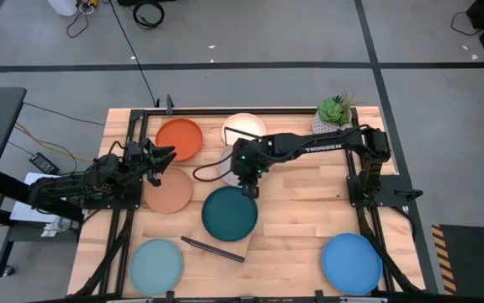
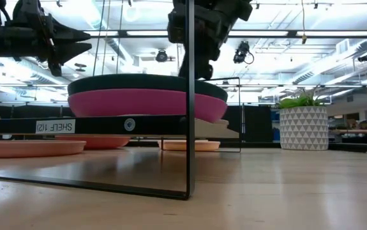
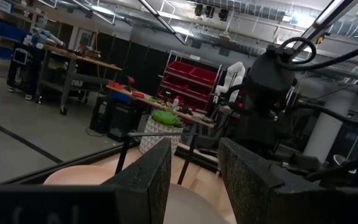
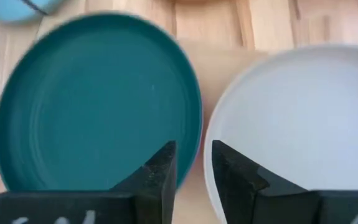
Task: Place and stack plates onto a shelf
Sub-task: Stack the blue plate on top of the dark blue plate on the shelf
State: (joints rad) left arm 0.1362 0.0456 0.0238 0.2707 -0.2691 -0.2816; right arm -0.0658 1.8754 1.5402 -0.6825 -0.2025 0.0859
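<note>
Dark teal plate (image 1: 229, 213) over pink plate (image 2: 145, 106); orange plate (image 1: 179, 138); white triangle-patterned pot (image 2: 303, 128)

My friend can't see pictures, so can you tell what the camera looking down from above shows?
Seen from above, the right gripper hovers at the edge of a dark teal plate mid-table. The left gripper waits open between an orange plate and a peach plate. A light blue plate and a blue plate lie on the wooden table.

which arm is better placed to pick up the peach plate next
Left. Its tool hangs right beside the peach plate, fingers open; the right tool is over the dark teal plate.
</note>
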